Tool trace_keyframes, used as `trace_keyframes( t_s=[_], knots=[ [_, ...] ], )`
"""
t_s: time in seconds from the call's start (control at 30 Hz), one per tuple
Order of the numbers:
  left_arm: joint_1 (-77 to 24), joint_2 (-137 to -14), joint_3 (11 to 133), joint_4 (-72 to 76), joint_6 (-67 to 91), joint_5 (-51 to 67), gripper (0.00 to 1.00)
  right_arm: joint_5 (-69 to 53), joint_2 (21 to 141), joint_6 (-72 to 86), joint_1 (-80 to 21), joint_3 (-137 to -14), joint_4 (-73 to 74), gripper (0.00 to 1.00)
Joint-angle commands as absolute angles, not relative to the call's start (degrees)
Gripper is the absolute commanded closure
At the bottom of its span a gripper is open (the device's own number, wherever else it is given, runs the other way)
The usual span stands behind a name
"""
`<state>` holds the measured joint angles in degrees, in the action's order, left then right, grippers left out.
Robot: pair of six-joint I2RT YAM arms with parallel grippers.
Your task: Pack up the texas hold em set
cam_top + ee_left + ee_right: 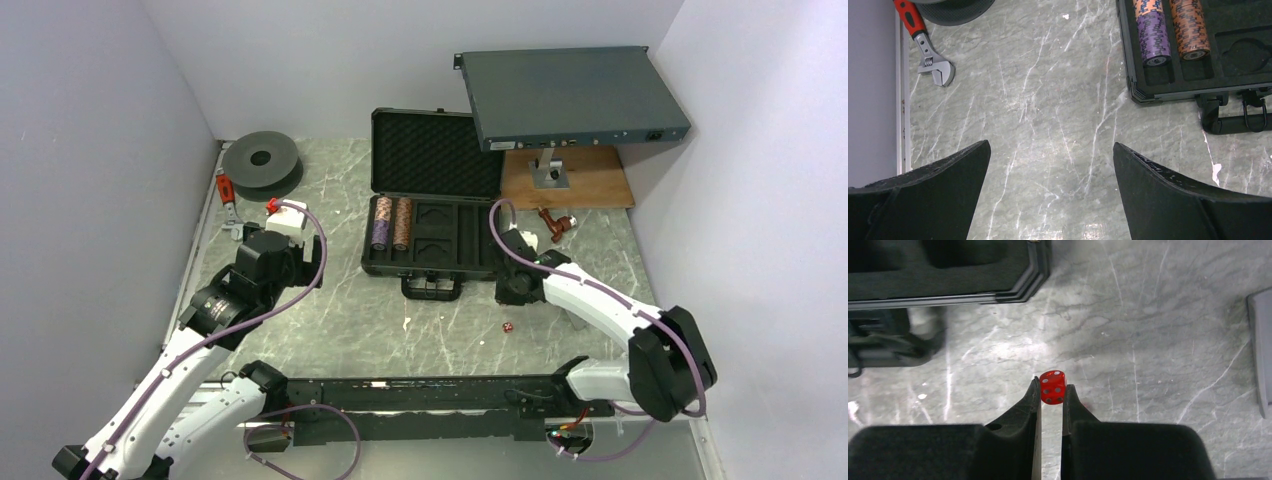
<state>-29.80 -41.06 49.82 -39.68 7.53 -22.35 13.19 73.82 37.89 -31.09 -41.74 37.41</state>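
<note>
The black case (450, 238) lies open, its foam lid (435, 150) standing up behind. A purple chip stack (381, 224) and a brown one (402, 222) lie in the left slots of the tray. My right gripper (510, 290) hovers just off the case's front right corner. In the right wrist view its fingertips (1052, 383) are shut on a small red die (1052, 387) close above the marble. Another red die (506, 326) lies on the table nearer the arms. My left gripper (287, 218) stands wide open (1050, 145) over bare marble, left of the case (1158, 92).
A grey rack box (575, 95) stands on a wooden board (600, 185) behind the case. A dark spool (262, 160) and a red-handled wrench (930, 55) lie at the far left. A brown object (555, 225) sits right of the case. The case handle (1233, 122) sticks out in front.
</note>
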Motion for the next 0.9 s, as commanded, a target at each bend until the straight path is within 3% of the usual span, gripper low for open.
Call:
trace_keyframes(
  t_s=[0.0,0.33,0.87],
  knots=[
    [-29.53,-40.34,49.66,-37.35,6.81,-22.08,0.01,10.47,68.30,34.27,-30.85,-44.81,34.90,1.00],
    [-28.92,-39.91,49.66,-37.53,6.86,-23.02,0.01,3.80,66.59,30.82,-31.11,-51.04,29.40,1.00],
    [-28.19,-38.44,49.40,-37.44,7.23,-23.42,0.01,3.01,86.84,29.93,-42.21,-71.11,24.65,1.00]
  ],
)
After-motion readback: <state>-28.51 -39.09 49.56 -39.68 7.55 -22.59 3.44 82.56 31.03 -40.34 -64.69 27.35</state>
